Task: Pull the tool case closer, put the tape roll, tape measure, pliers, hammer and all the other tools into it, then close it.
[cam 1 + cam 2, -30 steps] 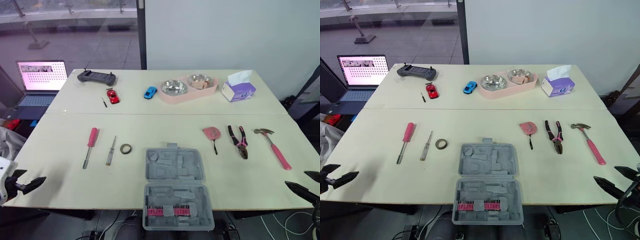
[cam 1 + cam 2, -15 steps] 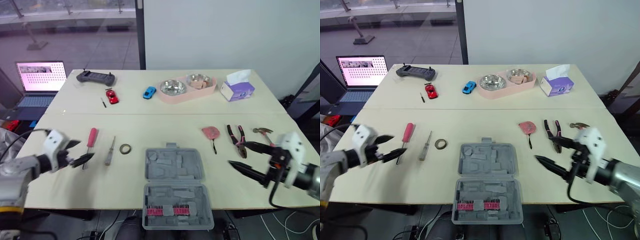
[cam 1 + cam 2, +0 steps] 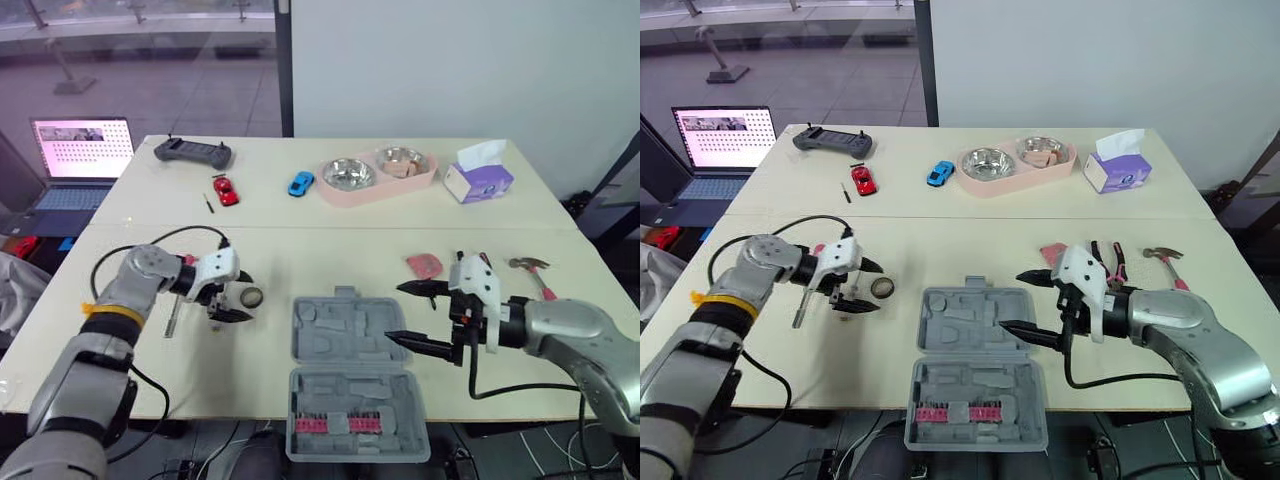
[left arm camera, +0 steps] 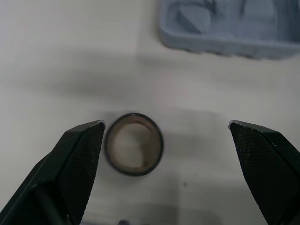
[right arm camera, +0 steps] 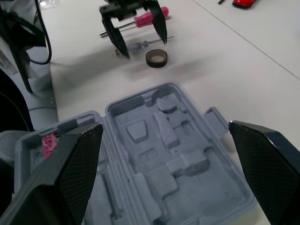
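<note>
Left wrist view: the tape roll (image 4: 134, 150) lies flat on the desk (image 4: 51, 56) between the widely spread fingers of the left hand (image 4: 166, 125), just beside one finger, ungripped, left of the open tool case (image 4: 225, 28). The right hand (image 3: 398, 312), likewise spread and empty, hovers at the case's far right corner. Tape measure (image 3: 424, 264), pliers (image 3: 1108, 252) and hammer (image 3: 1162, 254) lie outside the case, to its right.

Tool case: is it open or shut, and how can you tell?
Open. The case lies flat, both halves spread, moulded recesses facing up; no tools sit in the far half.
</note>
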Action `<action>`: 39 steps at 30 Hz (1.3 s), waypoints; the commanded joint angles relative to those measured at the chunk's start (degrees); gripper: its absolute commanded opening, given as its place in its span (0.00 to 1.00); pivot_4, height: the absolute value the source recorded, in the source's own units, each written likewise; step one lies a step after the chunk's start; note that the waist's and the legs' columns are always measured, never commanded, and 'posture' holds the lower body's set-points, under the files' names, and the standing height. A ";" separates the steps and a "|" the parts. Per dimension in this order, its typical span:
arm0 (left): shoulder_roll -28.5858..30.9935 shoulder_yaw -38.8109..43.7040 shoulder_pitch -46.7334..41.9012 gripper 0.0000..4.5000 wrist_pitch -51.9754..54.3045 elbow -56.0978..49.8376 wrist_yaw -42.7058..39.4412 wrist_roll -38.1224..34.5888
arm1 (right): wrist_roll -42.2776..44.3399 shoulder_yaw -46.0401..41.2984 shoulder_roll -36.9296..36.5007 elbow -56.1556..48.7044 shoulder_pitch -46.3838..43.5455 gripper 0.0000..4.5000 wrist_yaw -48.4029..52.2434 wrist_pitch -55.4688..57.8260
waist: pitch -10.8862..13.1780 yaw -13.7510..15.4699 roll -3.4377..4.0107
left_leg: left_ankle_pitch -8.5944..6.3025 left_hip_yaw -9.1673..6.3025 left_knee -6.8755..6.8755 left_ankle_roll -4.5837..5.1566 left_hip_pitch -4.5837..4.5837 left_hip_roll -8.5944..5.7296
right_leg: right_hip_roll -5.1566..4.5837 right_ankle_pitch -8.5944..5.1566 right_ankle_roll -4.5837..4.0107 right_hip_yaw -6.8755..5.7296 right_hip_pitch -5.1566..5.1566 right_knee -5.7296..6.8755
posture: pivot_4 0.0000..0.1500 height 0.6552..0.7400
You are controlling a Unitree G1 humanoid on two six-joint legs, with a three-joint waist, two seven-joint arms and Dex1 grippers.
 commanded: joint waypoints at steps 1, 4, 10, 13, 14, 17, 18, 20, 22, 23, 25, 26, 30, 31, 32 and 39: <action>-0.52 -1.64 -4.05 0.99 -4.62 6.08 -0.23 3.90 | -1.40 1.33 0.08 0.80 -2.39 1.00 0.60 -1.62 | 0.09 -0.04 -0.14 | 0.00 -0.03 0.00 0.00 0.00 0.06 | 0.08 0.00 0.00 0.00 -0.01 0.01 | 1.00 1.00; -2.01 -2.28 -6.20 0.99 -6.60 9.49 0.60 5.67 | -2.32 2.20 0.48 1.83 -3.16 1.00 0.29 -2.16 | 0.10 -0.02 -0.17 | 0.00 -0.11 0.01 0.00 0.00 0.12 | 0.15 -0.01 -0.02 0.00 -0.03 0.10 | 1.00 1.00; -4.44 -2.77 -7.76 0.99 -8.53 13.72 2.55 8.96 | -3.19 2.49 1.73 1.82 -2.36 1.00 -1.40 -2.50 | 0.10 0.00 -0.17 | 0.01 -0.23 0.10 -0.01 0.00 0.12 | 0.13 -0.01 -0.02 0.03 -0.03 0.23 | 1.00 1.00; -5.18 -2.69 -7.87 0.99 -9.04 14.73 3.67 9.75 | -3.26 2.27 2.22 1.40 -1.79 1.00 -2.05 -2.41 | 0.10 0.03 -0.17 | 0.01 -0.27 0.11 -0.01 0.02 0.11 | 0.14 -0.01 -0.02 0.03 -0.03 0.30 | 1.00 1.00; -5.39 -2.65 -7.96 0.88 -9.10 15.03 4.07 9.93 | -3.30 2.20 2.31 1.32 -1.59 1.00 -2.19 -2.44 | 0.10 0.07 -0.17 | 0.01 -0.27 0.11 -0.01 0.04 0.11 | 0.13 -0.01 -0.02 0.03 -0.03 0.34 | 1.00 1.00; -5.58 -2.52 -8.41 0.62 -9.00 15.85 4.59 10.40 | -3.38 2.10 2.46 1.13 -1.38 1.00 -2.69 -2.41 | 0.10 -0.02 -0.17 | 0.01 -0.28 0.13 -0.01 0.04 0.11 | 0.13 -0.01 -0.02 0.03 -0.03 0.37 | 1.00 1.00; -5.67 -2.62 -8.59 0.49 -9.01 16.10 5.22 10.78 | -3.24 1.99 2.49 0.96 -1.28 1.00 -2.84 -2.32 | 0.10 -0.02 -0.17 | 0.01 -0.29 0.13 -0.01 0.04 0.11 | 0.13 -0.01 -0.02 0.04 -0.03 0.37 | 1.00 1.00; -5.84 -2.94 -8.94 0.27 -9.07 16.55 6.91 11.67 | -3.20 1.98 2.61 0.81 -1.26 1.00 -3.08 -2.31 | 0.10 -0.04 -0.17 | 0.01 -0.31 0.13 -0.01 0.05 0.11 | 0.13 -0.01 -0.02 0.04 -0.03 0.37 | 1.00 1.00; -6.00 -3.14 -9.10 0.05 -9.35 16.81 8.10 12.39 | -3.27 2.07 2.70 0.76 -1.24 1.00 -3.22 -2.37 | 0.10 -0.03 -0.17 | 0.01 -0.31 0.13 -0.01 0.07 0.11 | 0.13 -0.01 -0.02 0.04 -0.03 0.40 | 1.00 1.00; -6.07 -3.13 -9.16 0.02 -9.40 16.94 8.45 12.63 | -3.30 2.15 2.81 0.78 -1.34 1.00 -3.36 -2.38 | 0.10 -0.04 -0.17 | 0.01 -0.32 0.13 -0.01 0.08 0.11 | 0.13 -0.01 -0.02 0.04 -0.03 0.42 | 1.00 1.00; -6.09 -3.01 -9.28 0.02 -9.55 17.14 8.57 12.93 | -3.29 2.24 3.06 0.80 -1.52 1.00 -3.65 -2.41 | 0.10 -0.03 -0.16 | 0.01 -0.31 0.13 -0.01 0.09 0.11 | 0.13 -0.01 -0.03 0.04 -0.03 0.44 | 1.00 1.00; -6.09 -2.90 -9.42 0.02 -9.57 17.15 8.47 12.95 | -3.27 2.29 3.17 0.81 -1.58 1.00 -3.78 -2.41 | 0.10 -0.03 -0.16 | 0.01 -0.31 0.13 -0.01 0.10 0.11 | 0.13 -0.01 -0.03 0.04 -0.03 0.45 | 1.00 1.00; -5.90 -1.65 -10.55 0.02 -10.07 16.26 5.57 11.35 | -3.43 2.47 3.36 0.94 -1.52 1.00 -3.96 -2.60 | 0.10 -0.03 -0.16 | 0.01 -0.31 0.14 -0.02 0.10 0.11 | 0.13 -0.01 -0.03 0.04 -0.03 0.45 | 1.00 1.00; -5.77 -1.16 -11.06 0.02 -10.19 15.83 4.28 10.63 | -3.51 2.52 3.45 1.02 -1.50 1.00 -4.00 -2.65 | 0.10 -0.03 -0.16 | 0.01 -0.30 0.14 -0.02 0.10 0.11 | 0.14 -0.01 -0.03 0.04 -0.03 0.45 | 1.00 1.00; -5.62 -0.69 -11.58 0.02 -10.27 15.34 2.79 9.92 | -3.63 2.59 3.50 1.09 -1.47 1.00 -4.00 -2.72 | 0.10 -0.05 -0.17 | 0.01 -0.30 0.14 -0.02 0.10 0.11 | 0.13 -0.01 -0.03 0.05 -0.03 0.45 | 1.00 1.00; -5.48 1.24 -13.63 0.02 -6.97 8.93 -10.07 2.26 | -4.06 2.82 3.73 1.37 -1.41 1.00 -3.93 -3.04 | 0.11 -0.02 -0.19 | 0.01 -0.27 0.14 -0.02 0.07 0.11 | 0.14 -0.01 -0.03 0.05 -0.04 0.44 | 1.00 1.00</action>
